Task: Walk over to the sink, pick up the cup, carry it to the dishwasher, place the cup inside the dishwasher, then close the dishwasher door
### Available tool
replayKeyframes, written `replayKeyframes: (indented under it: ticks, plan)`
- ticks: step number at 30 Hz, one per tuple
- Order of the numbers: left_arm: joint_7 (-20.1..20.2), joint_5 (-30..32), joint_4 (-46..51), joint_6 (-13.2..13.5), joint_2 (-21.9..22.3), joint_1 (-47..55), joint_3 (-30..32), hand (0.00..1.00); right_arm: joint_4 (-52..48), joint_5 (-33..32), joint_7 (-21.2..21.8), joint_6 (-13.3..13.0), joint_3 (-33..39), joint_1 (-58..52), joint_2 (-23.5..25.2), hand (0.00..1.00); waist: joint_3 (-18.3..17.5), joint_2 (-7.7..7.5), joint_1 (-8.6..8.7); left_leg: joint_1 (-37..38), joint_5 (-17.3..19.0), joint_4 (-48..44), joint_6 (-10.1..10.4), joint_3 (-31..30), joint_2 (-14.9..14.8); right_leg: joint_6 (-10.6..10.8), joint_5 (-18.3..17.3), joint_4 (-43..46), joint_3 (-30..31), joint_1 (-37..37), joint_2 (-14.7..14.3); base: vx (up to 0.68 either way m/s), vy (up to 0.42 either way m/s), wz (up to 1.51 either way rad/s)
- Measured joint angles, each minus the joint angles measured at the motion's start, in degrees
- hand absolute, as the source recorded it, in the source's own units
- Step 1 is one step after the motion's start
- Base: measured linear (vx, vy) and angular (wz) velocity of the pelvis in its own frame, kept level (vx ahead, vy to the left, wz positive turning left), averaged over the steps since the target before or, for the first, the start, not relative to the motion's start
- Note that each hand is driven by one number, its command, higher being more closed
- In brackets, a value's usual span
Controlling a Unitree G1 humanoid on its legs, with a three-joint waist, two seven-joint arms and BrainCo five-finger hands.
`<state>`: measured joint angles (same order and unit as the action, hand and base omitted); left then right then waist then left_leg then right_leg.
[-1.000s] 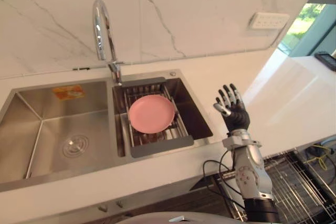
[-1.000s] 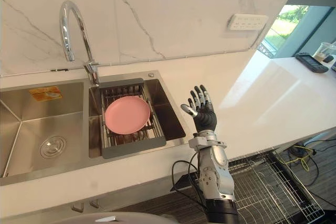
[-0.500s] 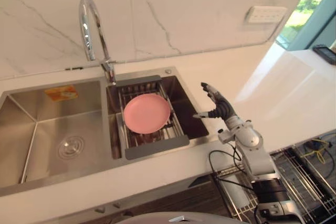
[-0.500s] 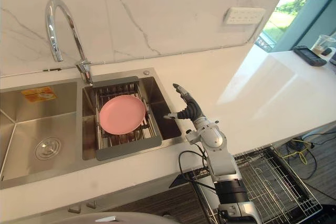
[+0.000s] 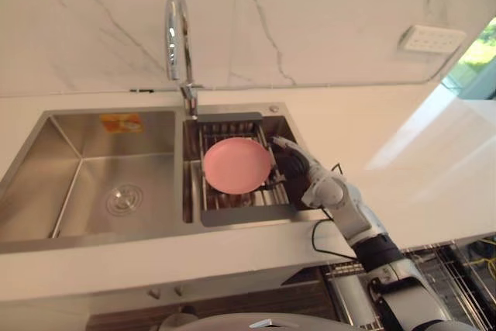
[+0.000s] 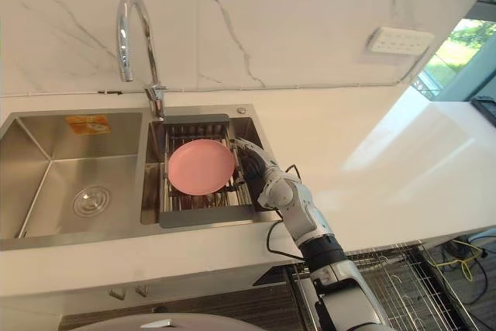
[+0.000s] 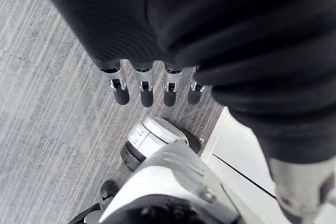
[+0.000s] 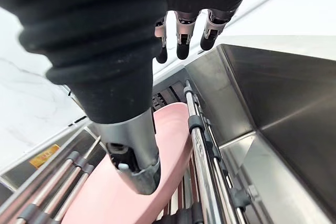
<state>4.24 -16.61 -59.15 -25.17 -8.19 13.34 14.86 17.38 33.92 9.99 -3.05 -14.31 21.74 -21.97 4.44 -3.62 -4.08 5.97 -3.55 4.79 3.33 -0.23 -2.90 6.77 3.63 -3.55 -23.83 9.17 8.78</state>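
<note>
No cup is visible; a round pink plate (image 5: pixel 236 164) lies on a dark-framed wire rack (image 5: pixel 248 218) in the right basin of the steel sink. My right hand (image 5: pixel 298 167) reaches into that basin at the plate's right edge, open. In the right wrist view its thumb (image 8: pixel 131 150) hangs just over the pink plate (image 8: pixel 176 135) while its straight fingers (image 8: pixel 181 38) point toward the basin's back corner. Whether the thumb touches the plate I cannot tell. My left hand (image 7: pixel 142 85) hangs open over grey floor.
A tall chrome faucet (image 5: pixel 177 36) rises behind the divider between the basins. The left basin (image 5: pixel 108 184) holds only its drain. White counter (image 5: pixel 387 160) runs right of the sink below a wall socket (image 5: pixel 432 38). A wire dishwasher rack (image 6: pixel 403 269) shows below the counter's front edge.
My right hand has swung from above the counter, down and left into the right basin beside the plate. The head camera has shifted too, so the sink sits further right.
</note>
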Motion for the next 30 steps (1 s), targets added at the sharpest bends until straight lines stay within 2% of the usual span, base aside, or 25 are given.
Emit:
replayKeyframes:
  ticks: [9,12,16,21,24,30]
  plan:
    - [1.0,2.8,1.2,-1.1,-0.2,0.0,0.3,0.00,4.8,9.6,-1.3,-5.4,-5.5,3.7,0.0,0.00,0.4,-0.71,-1.18,-0.9,-0.3,0.0,-0.2,-1.4,0.7,0.4,-0.1,-0.2,-2.0,0.9,0.5,-0.03,0.007,0.13]
    - [1.5,3.3,1.3,-1.1,-0.3,-0.2,0.4,0.00,6.3,12.8,-2.0,-6.5,-6.4,5.1,-0.1,0.00,0.6,-0.79,-1.79,-0.9,-0.3,0.0,-0.2,-1.4,0.9,0.4,-0.1,-0.2,-2.1,0.9,0.6,0.00,0.000,0.00]
    - [1.9,3.3,1.8,-1.1,-0.3,-0.2,0.7,0.00,6.4,13.8,-2.0,-7.6,-9.5,6.9,-0.8,0.00,1.0,-1.01,-2.07,-0.9,-0.4,0.0,-0.3,-1.6,1.2,0.5,-0.1,-0.2,-2.3,1.0,0.8,0.00,0.006,0.02]
    - [2.3,3.4,2.3,-1.2,-0.8,-0.3,0.0,0.00,8.3,14.0,0.0,-9.1,-12.7,8.1,-0.8,0.00,1.5,-1.83,-2.32,-0.9,-0.7,0.0,-0.6,-2.8,1.5,0.7,0.0,-0.2,-3.7,1.6,1.2,0.01,0.009,0.13]
    - [2.3,4.4,2.3,-1.2,-0.9,-0.5,-0.3,0.00,8.8,15.2,2.0,-9.2,-12.7,8.3,-0.8,0.00,1.6,-2.00,-3.15,-0.8,-0.7,0.1,-0.6,-2.9,1.7,0.8,0.0,-0.2,-3.8,2.0,1.3,0.00,0.004,0.03]
    - [2.3,5.1,2.3,-1.2,-0.9,-0.7,-0.4,0.00,8.9,15.3,6.0,-9.2,-15.4,9.0,-0.9,0.00,1.6,-2.00,-3.45,-0.8,-0.4,0.1,-0.3,-2.9,1.7,0.8,0.0,-0.2,-3.8,2.0,1.3,0.00,0.000,0.00]
